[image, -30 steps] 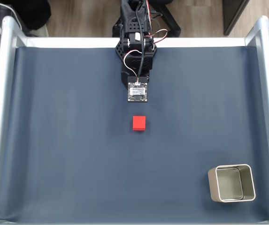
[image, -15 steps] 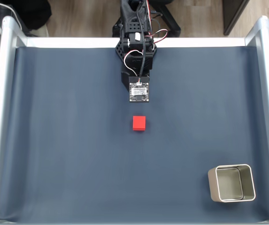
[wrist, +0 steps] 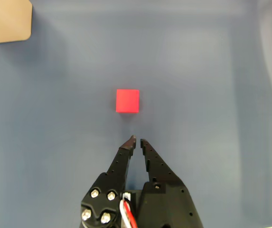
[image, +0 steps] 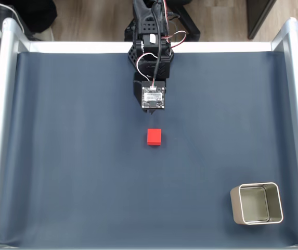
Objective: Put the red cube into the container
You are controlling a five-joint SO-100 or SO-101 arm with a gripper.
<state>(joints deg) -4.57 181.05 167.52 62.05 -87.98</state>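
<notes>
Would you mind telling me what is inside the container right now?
In the fixed view the container looks empty: its pale floor and inner walls show, with nothing in it. The red cube lies apart on the dark mat. The nearest inner wall is partly hidden by the rim.

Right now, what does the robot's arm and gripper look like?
The arm is black plastic, with red, white and black cables looping along it and a small circuit board on top. The gripper has two tapered black jaws studded with holes, plus silver screws at the base.
</notes>
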